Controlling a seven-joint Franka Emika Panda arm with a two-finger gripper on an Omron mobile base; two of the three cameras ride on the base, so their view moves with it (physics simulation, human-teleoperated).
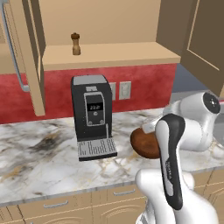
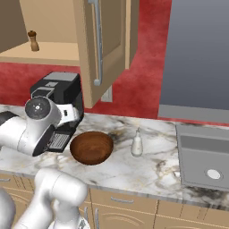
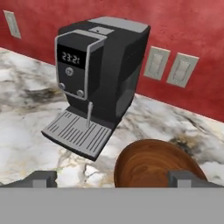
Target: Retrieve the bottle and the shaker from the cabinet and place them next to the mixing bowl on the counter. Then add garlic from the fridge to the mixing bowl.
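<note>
On the marble tabletop (image 2: 147, 167), centre: one mixing bowl (image 2: 91, 147), round, dark reddish-brown wood, wide and shallow, upright, nothing inside it.

Just beside the bowl, on the side toward the sink (image 2: 203, 156): one bottle (image 2: 137, 143), small, white-grey, rounded body with a thin pointed neck, standing upright, close to the bowl but apart from it.

On the bowl's other side, against the red wall: one black coffee machine (image 1: 92, 114) with a lit display and a grey drip grate, standing near the bowl.

On the wall behind the machine: pale switch plates (image 3: 169, 66), side by side.

Above the tabletop: one cabinet (image 1: 111, 54), tan wood, both doors swung open, long grey bar handle on each. On its shelf: one shaker (image 1: 76, 44), brown wood, pepper-mill shape with a knob top, upright, alone.

Below the tabletop: tan drawers (image 2: 123, 203) with short grey pulls.

Over the bowl: one end effector (image 3: 113, 178), jaws spread wide, nothing between them; in the hand view the fingertips (image 3: 41, 178) frame the near part of the bowl, with the coffee machine beyond.
</note>
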